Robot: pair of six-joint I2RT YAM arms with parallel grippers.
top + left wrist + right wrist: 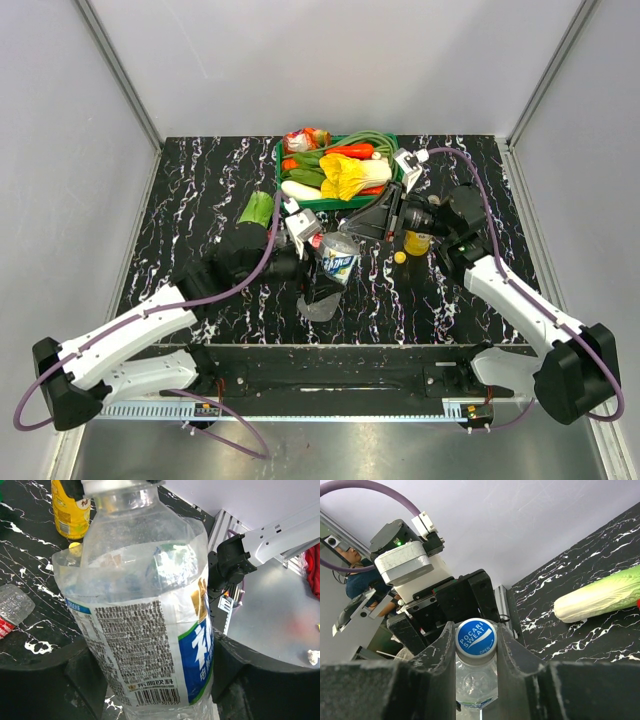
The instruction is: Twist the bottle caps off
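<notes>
My left gripper (325,272) is opening around the body of a clear drink bottle with a blue and white label (339,260). In the left wrist view the bottle (145,630) fills the gap between the black fingers (250,680). My right gripper (340,233) is shut on this bottle's cap (476,639), which is white with a blue printed top; the fingers (440,655) press both its sides. A loose yellow cap (400,257) lies on the table beside an uncapped yellow bottle (417,241). No red cap shows.
A crushed clear bottle (322,305) with a red label lies just behind the held bottle. A green basket (281,150) of vegetables stands at the back. A green vegetable (257,210) lies left of it. A pale cabbage (600,597) lies on the table.
</notes>
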